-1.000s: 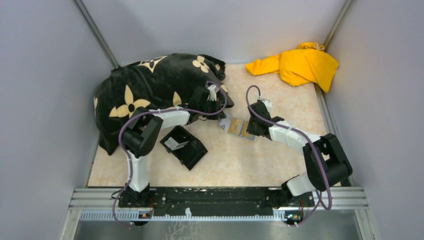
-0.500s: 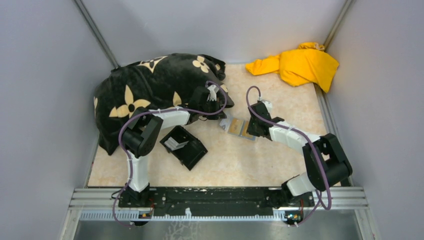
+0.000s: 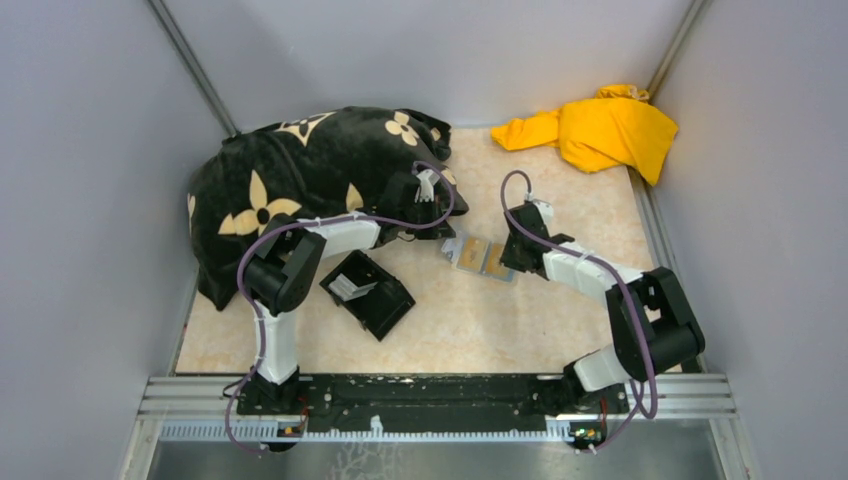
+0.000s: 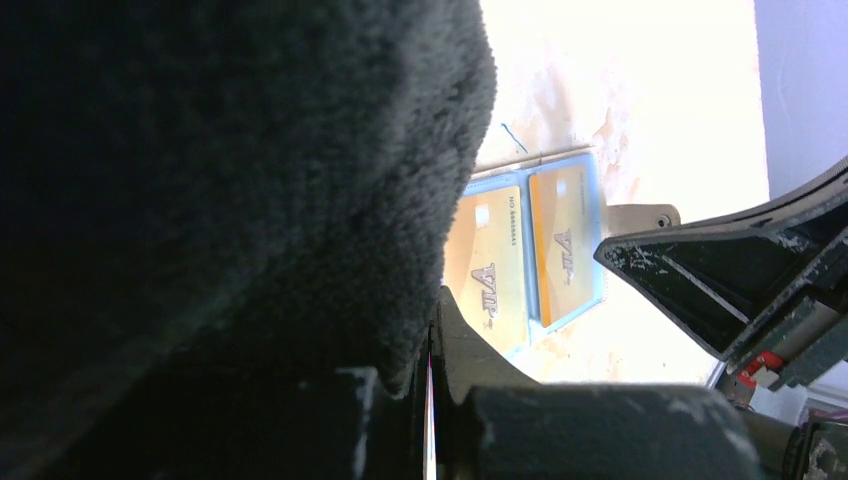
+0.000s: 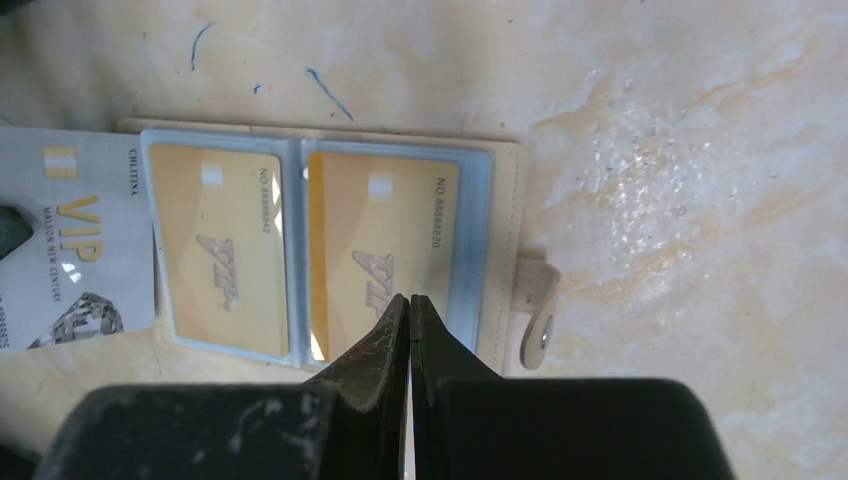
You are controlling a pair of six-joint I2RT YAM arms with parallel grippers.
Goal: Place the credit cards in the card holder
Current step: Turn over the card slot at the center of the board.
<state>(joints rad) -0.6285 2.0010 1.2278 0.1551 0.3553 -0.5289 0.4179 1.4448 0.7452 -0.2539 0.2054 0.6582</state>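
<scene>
- The card holder (image 5: 296, 262) has a tan, matt, leather-like cover and clear, glossy plastic sleeves that catch the light.
- The gold credit cards (image 5: 385, 250) look like smooth plastic with a soft sheen, and the grey VIP card (image 5: 70, 260) is smooth and slightly glossy.
- The table (image 5: 680, 150) is a smooth, shiny, marble-patterned surface.
- The blanket (image 3: 300, 170) is thick, fuzzy black plush.
- The yellow cloth (image 3: 600, 130) is soft, matt, creased fabric.
- The right gripper (image 5: 410, 300) is matt black and scuffed.
</scene>
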